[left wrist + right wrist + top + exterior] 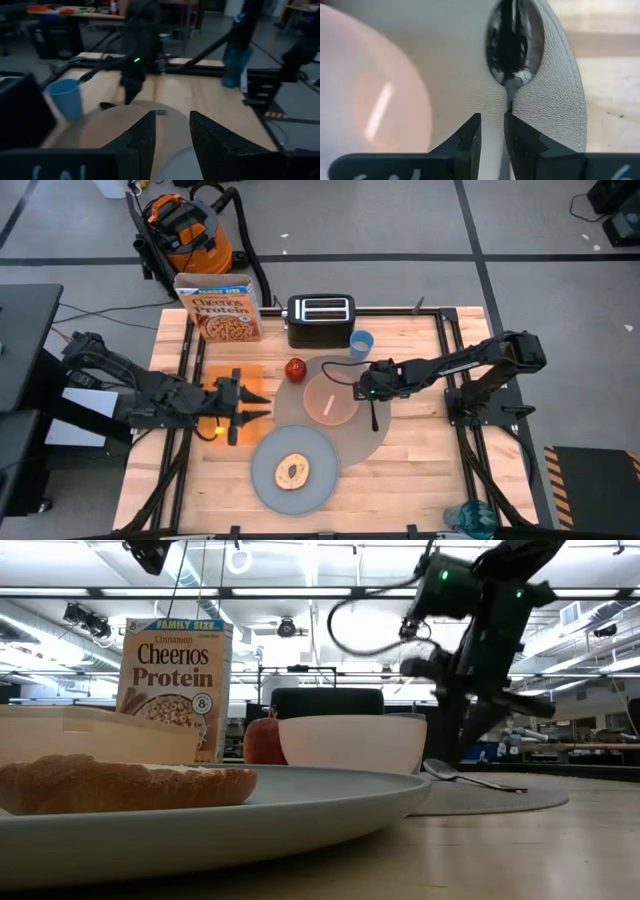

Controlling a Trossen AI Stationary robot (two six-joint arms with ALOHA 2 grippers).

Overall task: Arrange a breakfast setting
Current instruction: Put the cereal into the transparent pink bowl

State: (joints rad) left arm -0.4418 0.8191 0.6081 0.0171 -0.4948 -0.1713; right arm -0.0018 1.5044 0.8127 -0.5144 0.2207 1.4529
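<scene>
Right there, right gripper [492, 131] jaws narrowly apart over spoon [512, 47] handle (not clamped).

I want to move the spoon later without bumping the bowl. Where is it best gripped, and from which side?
Probably by its thin handle, from straight above. The spoon lies flat on the grey placemat beside the pink bowl, so jaws closing across the narrow handle get the best hold. The right gripper already straddles the neck this way, jaws slightly apart.
</scene>
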